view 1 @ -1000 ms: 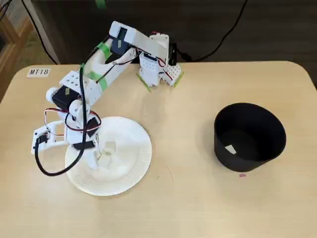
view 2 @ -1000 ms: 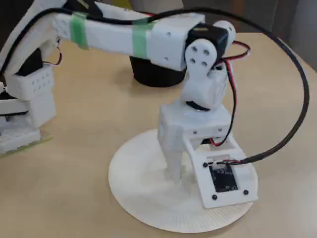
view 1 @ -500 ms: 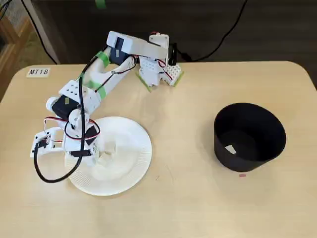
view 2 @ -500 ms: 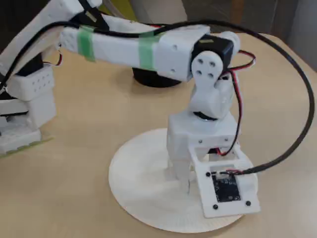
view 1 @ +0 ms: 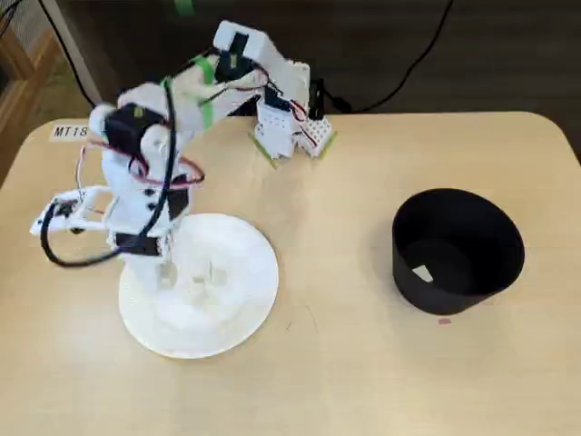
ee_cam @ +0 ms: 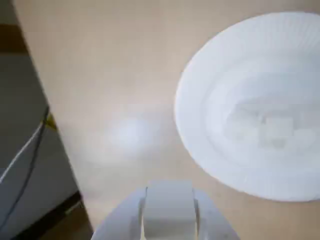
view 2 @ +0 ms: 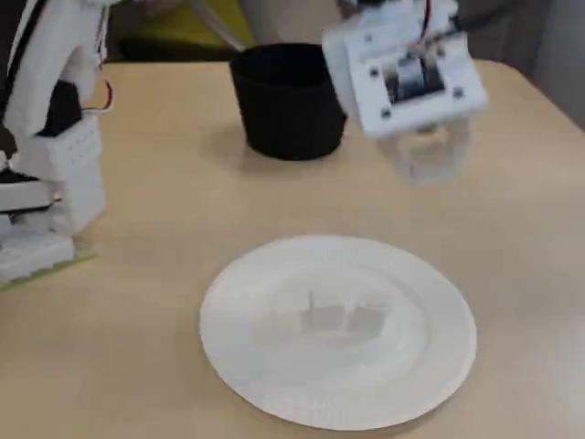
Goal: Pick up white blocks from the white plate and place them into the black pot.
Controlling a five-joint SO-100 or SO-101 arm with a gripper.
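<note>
White block (ee_cam: pixel 168 206) lifted off plate (view 2: pixel 274 375), claw (ee_cam: pixel 169 227) raised

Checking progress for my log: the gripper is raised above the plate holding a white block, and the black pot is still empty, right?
Not quite. The black pot already holds one white block, seen in a fixed view. The gripper does hold a block.
</note>
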